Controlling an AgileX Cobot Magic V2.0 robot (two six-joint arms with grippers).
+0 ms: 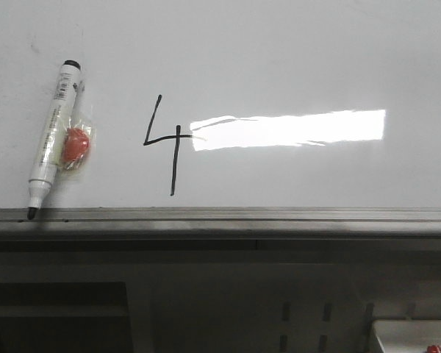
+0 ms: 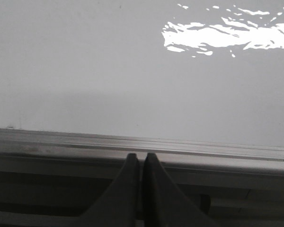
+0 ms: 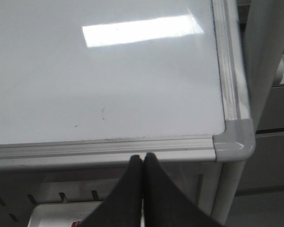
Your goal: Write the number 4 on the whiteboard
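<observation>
Finished number 4 (image 1: pixel 165 141) on the whiteboard (image 1: pixel 279 59); marker (image 1: pixel 50 136) lies beside it. Left gripper (image 2: pixel 142 158) and right gripper (image 3: pixel 143 160) closed, empty. Writing appears complete; no further stroke needed.

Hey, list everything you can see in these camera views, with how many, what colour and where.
whiteboard: one, glossy white with a grey metal edge rail, lying flat across the front view.
number 4: one, thin black strokes, drawn on the board just left of the bright glare.
marker: one, white barrel with black ends, lying on the board at far left, tip at the rail.
red object in clear wrapper: one, beside the marker, touching its right side.
left hand: one, dark, fingers together, at the board's rail.
right hand: one, dark, fingers together, near the board's corner.
</observation>
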